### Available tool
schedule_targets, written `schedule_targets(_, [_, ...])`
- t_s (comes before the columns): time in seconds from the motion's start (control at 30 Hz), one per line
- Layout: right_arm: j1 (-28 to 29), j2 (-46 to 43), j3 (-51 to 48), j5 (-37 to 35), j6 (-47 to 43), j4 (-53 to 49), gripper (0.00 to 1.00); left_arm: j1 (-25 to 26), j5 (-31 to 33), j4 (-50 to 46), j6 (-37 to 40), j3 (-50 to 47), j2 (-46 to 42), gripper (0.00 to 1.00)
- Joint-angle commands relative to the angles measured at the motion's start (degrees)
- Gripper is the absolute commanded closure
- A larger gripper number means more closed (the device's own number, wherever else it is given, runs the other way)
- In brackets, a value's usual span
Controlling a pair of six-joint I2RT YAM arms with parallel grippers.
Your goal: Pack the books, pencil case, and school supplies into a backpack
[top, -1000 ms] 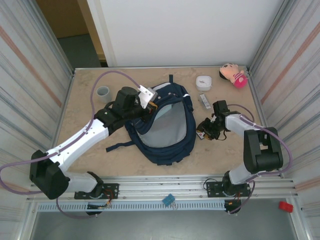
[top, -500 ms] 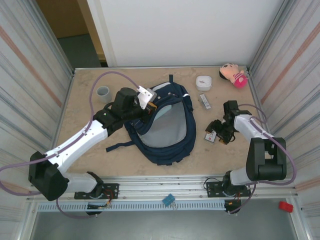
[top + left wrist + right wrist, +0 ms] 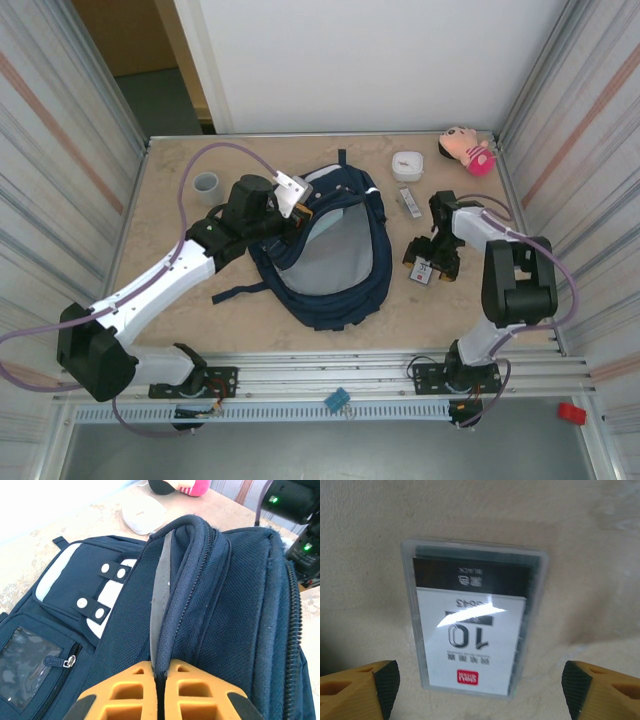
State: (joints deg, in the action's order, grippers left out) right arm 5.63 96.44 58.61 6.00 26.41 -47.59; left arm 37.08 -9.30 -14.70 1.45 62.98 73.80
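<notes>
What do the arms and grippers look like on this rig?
Left arm and right arm match: white links, black joint housings and bases, a lilac cable looping off each. Fingers are orange-yellow plastic with ribbed cut-outs and dark grey trim.

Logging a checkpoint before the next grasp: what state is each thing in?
backpack: lying flat, main compartment unzipped and open
left gripper: shut on the backpack's opening rim
white packet: flat on the table, not held
right gripper: open, over the white packet
grey cup: upright
</notes>
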Motion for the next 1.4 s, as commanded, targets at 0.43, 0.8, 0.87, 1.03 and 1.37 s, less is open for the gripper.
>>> schedule_targets(0.43, [0.3,7.7,2.0,-4.3,-2.5,0.1,0.31,-0.9,2.0,2.3,-0.5,0.6,-2.6,1.00])
schedule_targets(0.8, [-0.5,-0.5,0.7,-0.8,-3.3,0.0,0.47,-0.8,2.4,1.9,-0.8,0.3,-3.8,1.00])
schedule_targets(0.87, [-0.7,-4.5,0.6,-0.2,-3.0,-1.1,0.46,-0.9,2.3,1.9,-0.8,0.4,-3.8,1.00])
schedule_targets(1.03, [0.0,-14.2,2.3,4.3,-0.3,-5.0,0.46,-0.9,1.7,1.9,-0.9,0.7,-3.5,1.00])
schedule_targets(1.37, [19.6,-24.2,0.7,17.1,22.2,12.8,0.46,-0.9,0.2,3.7,-2.1,1.1,-2.8,1.00])
